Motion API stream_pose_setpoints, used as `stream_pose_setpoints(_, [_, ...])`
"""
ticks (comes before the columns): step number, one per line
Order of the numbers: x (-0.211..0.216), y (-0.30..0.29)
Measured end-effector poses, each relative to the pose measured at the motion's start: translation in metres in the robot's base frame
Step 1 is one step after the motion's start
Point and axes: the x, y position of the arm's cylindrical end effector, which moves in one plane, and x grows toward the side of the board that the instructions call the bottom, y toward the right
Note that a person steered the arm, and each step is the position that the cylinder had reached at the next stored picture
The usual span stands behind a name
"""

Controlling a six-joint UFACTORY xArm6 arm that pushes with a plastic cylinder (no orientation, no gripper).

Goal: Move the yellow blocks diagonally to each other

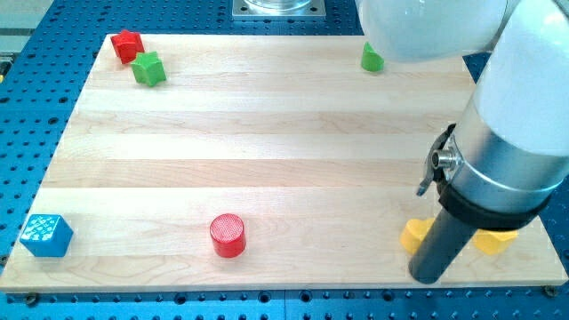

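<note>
Two yellow blocks lie near the board's bottom right corner. One yellow block (412, 235) sits just left of my rod. The other yellow block (494, 241) sits just right of it, partly hidden by the arm. Their shapes are hard to make out. My tip (428, 280) is down at the board's bottom edge, between the two yellow blocks and slightly below them. It looks close to or touching the left one.
A red star block (127, 44) and a green star block (149, 68) sit together at the top left. A green block (372, 60) is at the top right, half under the arm. A blue cube (46, 235) is at the bottom left, and a red cylinder (228, 236) at the bottom centre.
</note>
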Motion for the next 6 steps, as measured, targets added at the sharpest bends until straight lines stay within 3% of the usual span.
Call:
stream_pose_setpoints(2, [-0.029,0.006])
stream_pose_setpoints(5, [-0.034,0.024])
stream_pose_setpoints(6, [-0.057,0.055])
